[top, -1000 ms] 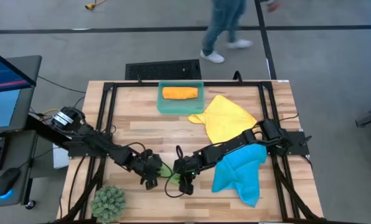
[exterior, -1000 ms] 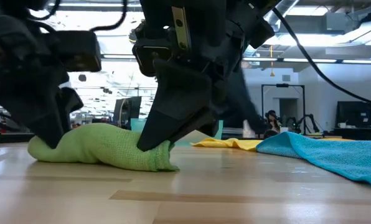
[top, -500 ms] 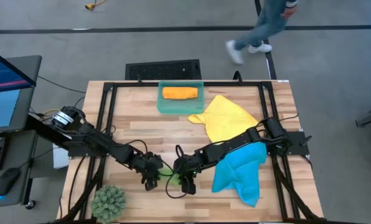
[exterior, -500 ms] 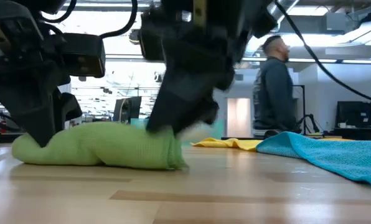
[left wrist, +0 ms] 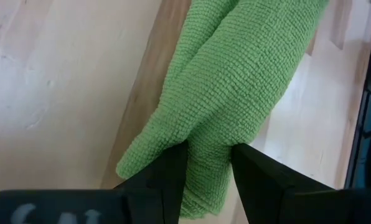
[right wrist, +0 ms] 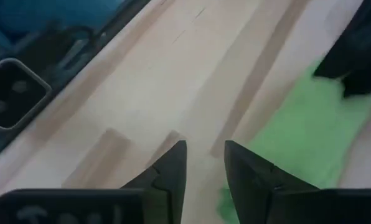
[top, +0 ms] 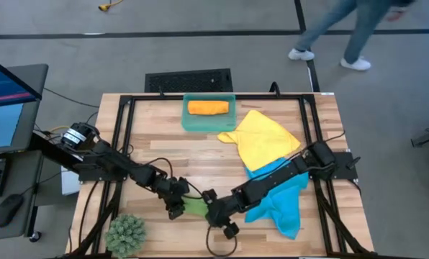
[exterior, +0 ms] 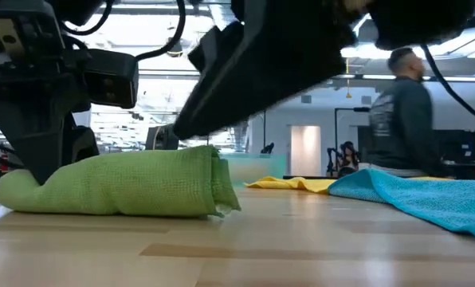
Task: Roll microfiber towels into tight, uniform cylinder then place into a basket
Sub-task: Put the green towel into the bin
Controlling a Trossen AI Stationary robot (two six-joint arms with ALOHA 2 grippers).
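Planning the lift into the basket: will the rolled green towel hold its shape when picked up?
Probably not fully. The green towel looks soft and loosely rolled, with its layered end splaying. Held only at one end by the left hand, it would likely sag. It seems light.

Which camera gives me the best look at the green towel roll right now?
The low view: the green towel lies side-on there, its whole rolled length visible. The left wrist view shows only one end, pinched in the left claw. The right wrist view catches a blurred patch. In the high view the arms hide most of it.
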